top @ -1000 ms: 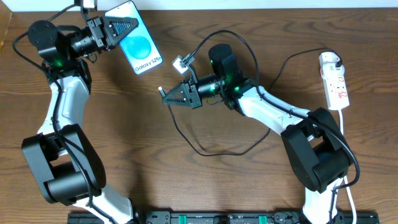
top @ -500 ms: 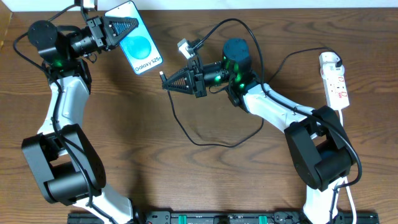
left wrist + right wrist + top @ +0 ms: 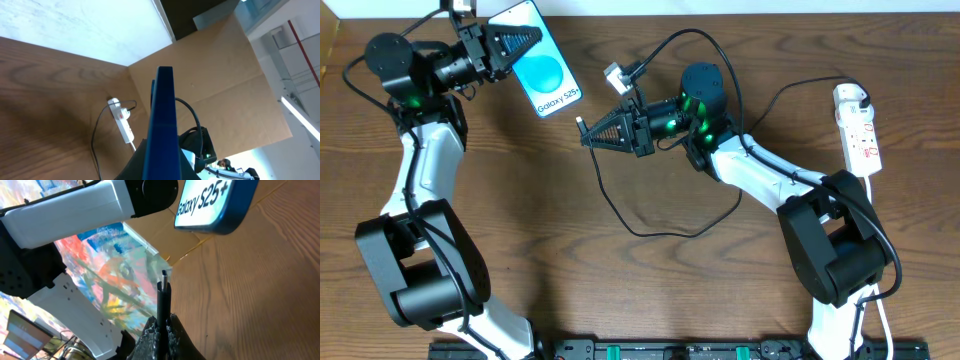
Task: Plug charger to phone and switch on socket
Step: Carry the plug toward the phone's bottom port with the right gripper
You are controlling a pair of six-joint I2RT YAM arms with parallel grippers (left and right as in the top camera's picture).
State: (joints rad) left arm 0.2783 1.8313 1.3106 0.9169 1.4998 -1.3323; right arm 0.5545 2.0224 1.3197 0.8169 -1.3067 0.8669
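Note:
My left gripper [image 3: 525,42] is shut on the phone [image 3: 548,72], a blue-screened "Galaxy S25" handset held up at the table's far left; in the left wrist view its edge [image 3: 162,125] rises between my fingers. My right gripper [image 3: 592,135] is shut on the charger [image 3: 650,225], a thin black cable, just behind its small plug tip [image 3: 580,125]. The tip [image 3: 163,280] points up toward the phone's lower end [image 3: 215,205] with a gap between them. The white piece by my right gripper is its wrist camera. The socket [image 3: 858,130], a white power strip, lies at the far right.
The black cable loops over the table middle. The strip's white cord [image 3: 876,240] runs down the right edge. A cardboard wall [image 3: 225,90] stands at the table's right side. The strip also shows in the left wrist view [image 3: 122,125].
My right gripper rose with the cable tip toward the phone, then almost stopped. My left gripper and the phone stayed put.

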